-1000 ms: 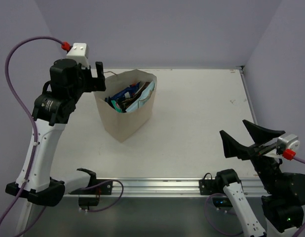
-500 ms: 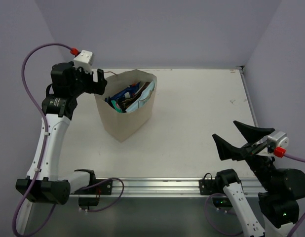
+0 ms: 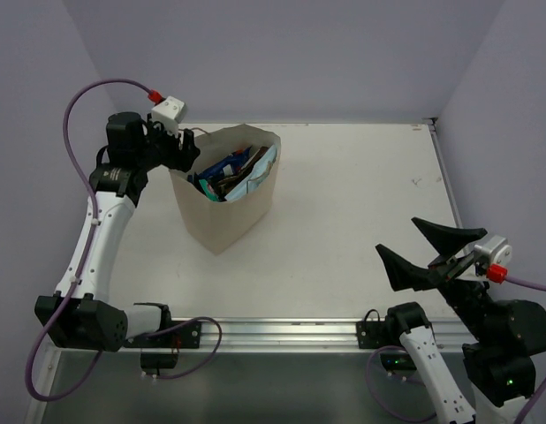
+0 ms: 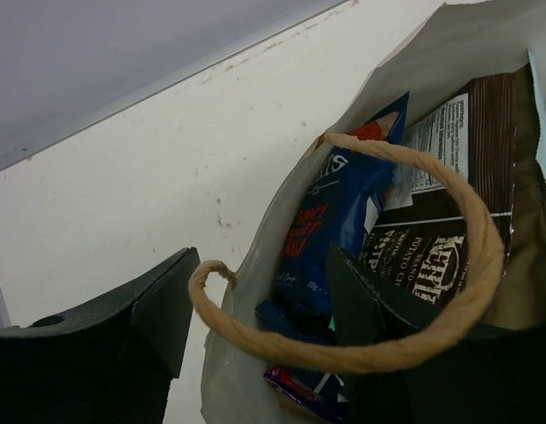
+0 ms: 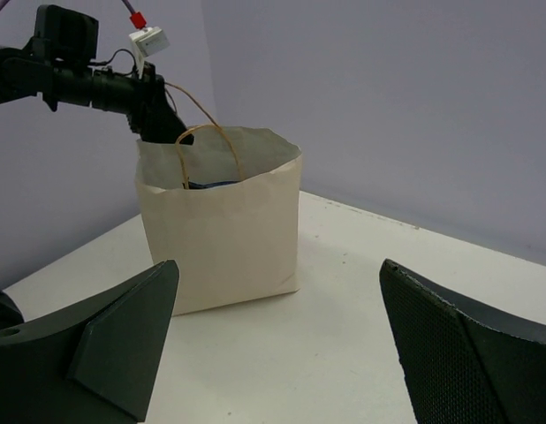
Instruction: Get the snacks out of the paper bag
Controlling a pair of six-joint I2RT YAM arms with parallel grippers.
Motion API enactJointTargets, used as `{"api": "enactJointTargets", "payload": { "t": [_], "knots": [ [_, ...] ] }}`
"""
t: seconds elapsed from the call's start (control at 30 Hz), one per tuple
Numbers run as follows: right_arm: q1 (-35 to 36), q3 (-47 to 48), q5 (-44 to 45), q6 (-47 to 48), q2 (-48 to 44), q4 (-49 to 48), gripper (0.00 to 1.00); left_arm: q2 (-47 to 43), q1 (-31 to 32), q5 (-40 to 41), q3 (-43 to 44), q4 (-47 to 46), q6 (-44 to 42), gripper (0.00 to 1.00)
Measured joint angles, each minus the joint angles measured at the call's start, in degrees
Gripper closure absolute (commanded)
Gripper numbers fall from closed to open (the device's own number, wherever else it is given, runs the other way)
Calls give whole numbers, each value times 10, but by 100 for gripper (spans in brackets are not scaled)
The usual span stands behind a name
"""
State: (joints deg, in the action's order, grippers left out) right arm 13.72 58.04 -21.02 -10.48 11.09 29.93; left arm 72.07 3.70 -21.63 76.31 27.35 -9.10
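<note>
The tan paper bag (image 3: 224,216) stands upright left of the table's middle, with snacks (image 3: 227,171) lying below its open top. My left gripper (image 3: 186,148) is open at the bag's left rim. In the left wrist view (image 4: 264,327) one finger is outside the bag wall (image 4: 224,375) and the other is inside. A twisted paper handle (image 4: 472,296) loops across them. Inside are a dark blue packet (image 4: 339,212), a brown packet (image 4: 472,199) and a purple one (image 4: 299,389). My right gripper (image 3: 420,252) is open and empty near the front right, facing the bag (image 5: 220,238).
The white table (image 3: 361,194) ends at a purple wall behind and at both sides. A metal rail (image 3: 282,334) runs along the near edge between the arm bases. The left arm's purple cable (image 3: 79,106) arcs above the left side.
My left gripper has moved right and down to the bag's left rim, and its jaws now straddle the wall. My right gripper has shifted a little left toward the table.
</note>
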Motion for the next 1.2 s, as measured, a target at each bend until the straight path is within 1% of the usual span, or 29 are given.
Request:
{"api": "enactJointTargets", "payload": {
  "t": [0.2, 0.5, 0.57, 0.67, 0.7, 0.77, 0.8, 0.9, 0.97, 1.2],
  "knots": [
    [3, 0, -15, 0, 2, 0, 1, 10, 0, -5, -3, -2, -12, 44],
    [3, 0, -27, 1, 6, -1, 1, 38, 0, -8, -3, -3, -21, 45],
    [3, 0, -27, 1, 6, -1, 1, 43, -1, -10, -3, -3, -22, 51],
    [3, 0, -28, 2, 6, -1, 1, 46, -1, -18, -3, -3, -24, 68],
    [3, 0, -28, 2, 6, -1, 1, 46, -1, -22, -3, -3, -26, 77],
    [3, 0, -28, 2, 6, -1, 1, 47, -1, -27, -2, -5, -27, 85],
    [3, 0, -28, 2, 6, -1, 1, 48, -1, -30, -2, -7, -29, 91],
    [3, 0, -28, 3, 6, -1, 1, 48, -3, -43, -2, -7, -33, 97],
    [3, 0, -28, 3, 6, -1, 1, 48, -3, -54, -2, -7, -35, 99],
    [3, 4, -42, 4, 33, -2, 1, 47, -3, -103, 7, 9, -29, 100]
  ]
}}
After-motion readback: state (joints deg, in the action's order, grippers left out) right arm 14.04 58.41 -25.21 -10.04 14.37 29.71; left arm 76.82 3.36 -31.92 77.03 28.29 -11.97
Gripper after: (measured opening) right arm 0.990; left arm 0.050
